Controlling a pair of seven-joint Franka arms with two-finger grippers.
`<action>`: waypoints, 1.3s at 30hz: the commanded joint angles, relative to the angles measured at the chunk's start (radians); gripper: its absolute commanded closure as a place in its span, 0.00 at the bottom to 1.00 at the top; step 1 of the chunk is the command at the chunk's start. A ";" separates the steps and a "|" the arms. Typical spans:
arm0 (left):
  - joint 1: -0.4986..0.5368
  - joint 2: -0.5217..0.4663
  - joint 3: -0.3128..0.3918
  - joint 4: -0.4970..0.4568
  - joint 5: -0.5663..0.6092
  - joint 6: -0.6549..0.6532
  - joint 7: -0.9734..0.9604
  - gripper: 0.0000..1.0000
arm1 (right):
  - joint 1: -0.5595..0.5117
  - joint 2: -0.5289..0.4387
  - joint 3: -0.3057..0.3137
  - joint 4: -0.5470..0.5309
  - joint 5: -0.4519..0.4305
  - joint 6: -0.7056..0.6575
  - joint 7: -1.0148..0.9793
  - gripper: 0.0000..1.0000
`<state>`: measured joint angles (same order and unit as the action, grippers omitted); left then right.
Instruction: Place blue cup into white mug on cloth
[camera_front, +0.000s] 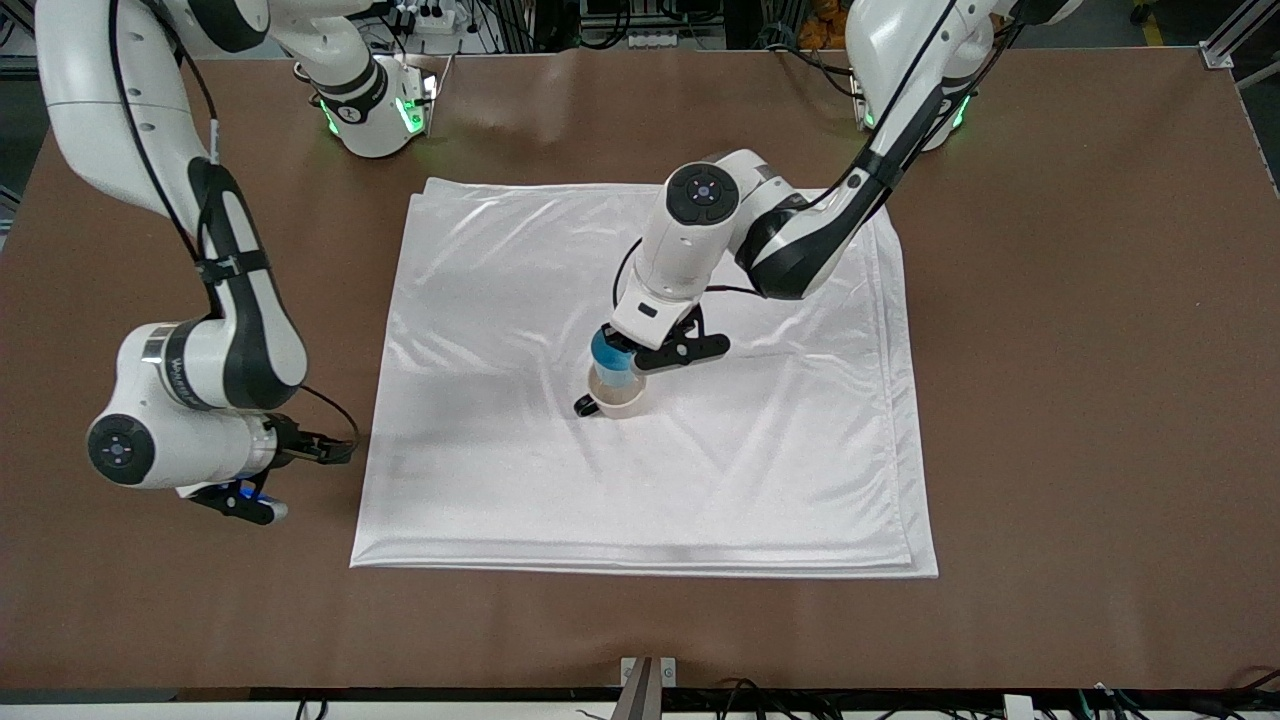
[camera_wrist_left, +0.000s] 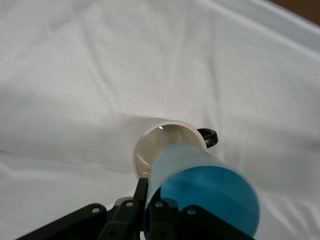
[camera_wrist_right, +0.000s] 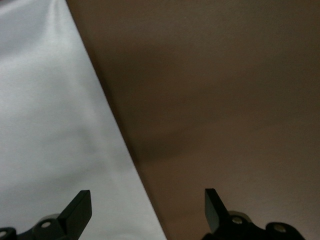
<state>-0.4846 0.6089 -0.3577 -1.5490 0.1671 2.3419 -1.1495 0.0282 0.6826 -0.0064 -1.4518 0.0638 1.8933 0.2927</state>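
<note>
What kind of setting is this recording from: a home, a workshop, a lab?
Most likely a robotics lab: two Franka arms bolted at a brown table, cables and aluminium framing along its edges, and a staged cloth carrying only a white mug.

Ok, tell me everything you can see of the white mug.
The white mug is a small cream-white cylinder with a beige inside and a dark loop handle low on its side. It looks glazed, like ceramic. It stands upright, mouth open, near the middle of the cloth, resting on the wrinkled fabric. The left end effector holds the blue cup tilted right over its mouth; whether the cup touches the rim cannot be told. The left wrist view shows nothing lying inside it.
</note>
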 joint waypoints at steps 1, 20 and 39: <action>-0.055 0.032 0.062 0.035 0.031 0.011 -0.033 1.00 | -0.034 -0.003 0.016 -0.018 -0.010 0.024 -0.090 0.00; -0.060 0.075 0.066 0.035 0.032 0.057 -0.033 0.19 | 0.006 -0.294 0.017 -0.475 -0.012 0.358 -0.078 0.00; -0.042 -0.047 0.097 0.033 0.057 -0.038 -0.026 0.00 | 0.021 -0.626 0.017 -0.510 -0.012 0.106 -0.052 0.00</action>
<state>-0.5291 0.6502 -0.2807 -1.5056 0.1875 2.3893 -1.1535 0.0544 0.1810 0.0068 -1.9255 0.0635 2.0674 0.2240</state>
